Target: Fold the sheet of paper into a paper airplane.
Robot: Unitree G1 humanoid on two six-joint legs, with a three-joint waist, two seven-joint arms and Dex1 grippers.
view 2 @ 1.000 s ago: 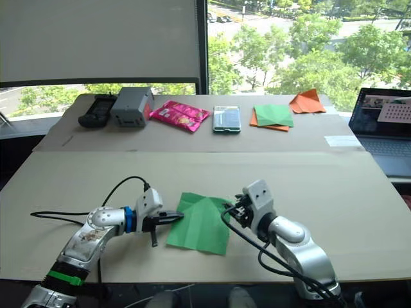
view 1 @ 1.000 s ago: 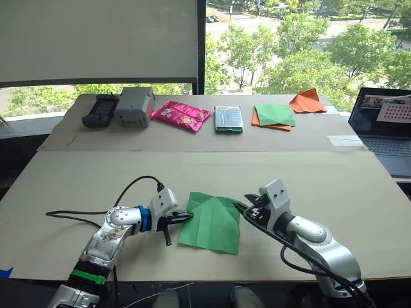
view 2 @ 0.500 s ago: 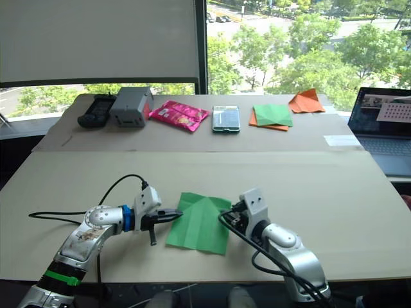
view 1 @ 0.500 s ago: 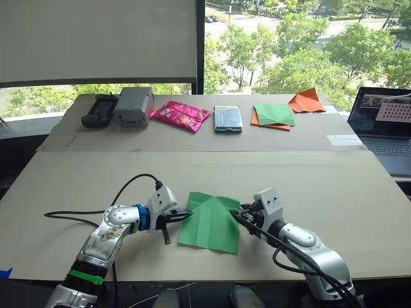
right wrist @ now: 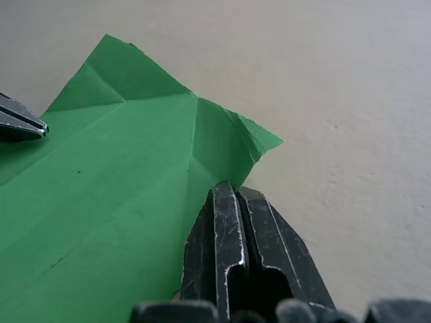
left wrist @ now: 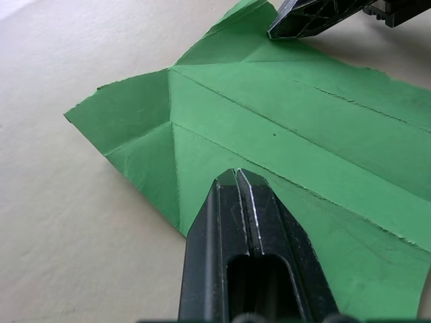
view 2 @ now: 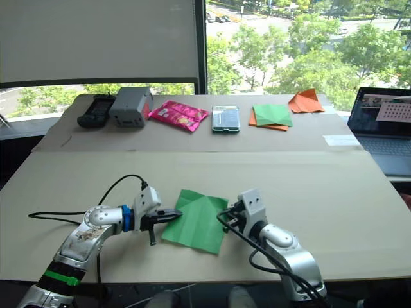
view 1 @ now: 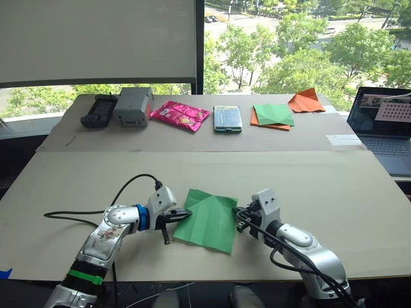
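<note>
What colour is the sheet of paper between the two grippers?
Bright green, with crease lines: the thin creased sheet of paper shows best in the left wrist view.

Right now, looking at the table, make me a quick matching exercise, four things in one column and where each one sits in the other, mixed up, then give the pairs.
Column one
1. sheet of paper
2. pink snack packet
3. orange paper plane
4. laptop

Column two
A. far strip, nearest the laptop
B. between the left gripper and right gripper
C. off the table's right edge
D. far strip, between the grey box and the small flat plastic case

Pairs: 1-B, 2-D, 3-A, 4-C
</note>
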